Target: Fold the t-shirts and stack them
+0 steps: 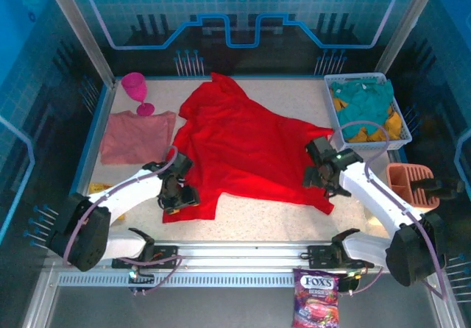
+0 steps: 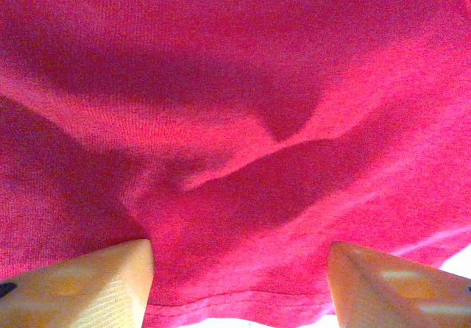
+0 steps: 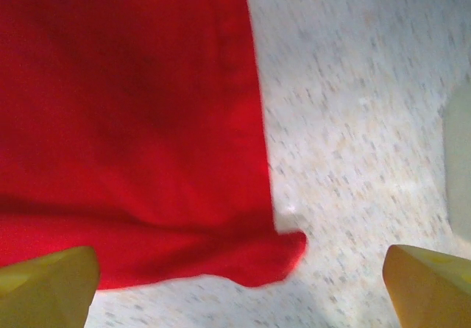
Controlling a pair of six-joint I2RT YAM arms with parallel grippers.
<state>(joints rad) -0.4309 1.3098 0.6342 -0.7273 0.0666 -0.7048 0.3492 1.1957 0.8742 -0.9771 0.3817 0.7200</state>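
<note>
Crumpled across the middle of the table (image 1: 294, 210), between both grippers: the red t-shirt (image 1: 243, 148). Flat and right beside it, just behind and to the outer side of the left gripper (image 1: 180, 195): the pink t-shirt (image 1: 136, 137), probably placed there as the base of the stack.

At the left gripper: parted about halfway and pinching nothing. Low over the near corner of the red cloth, with the hem between the fingers and wrinkles rising beyond them. Seemingly set there in order to take that corner.

At the right gripper (image 1: 318, 170): spread wide and empty. Just ahead, toward one finger, a red corner with its small tip curled up off the table; toward the other finger, bare speckled surface. Probably positioned at this edge to catch the opposite corner, so that both sides can be pulled and flattened together.

To judge from this, an early stage: red shirt not yet folded, nothing stacked. Beware of catching two layers at the wrinkled corner near the left gripper.
</note>
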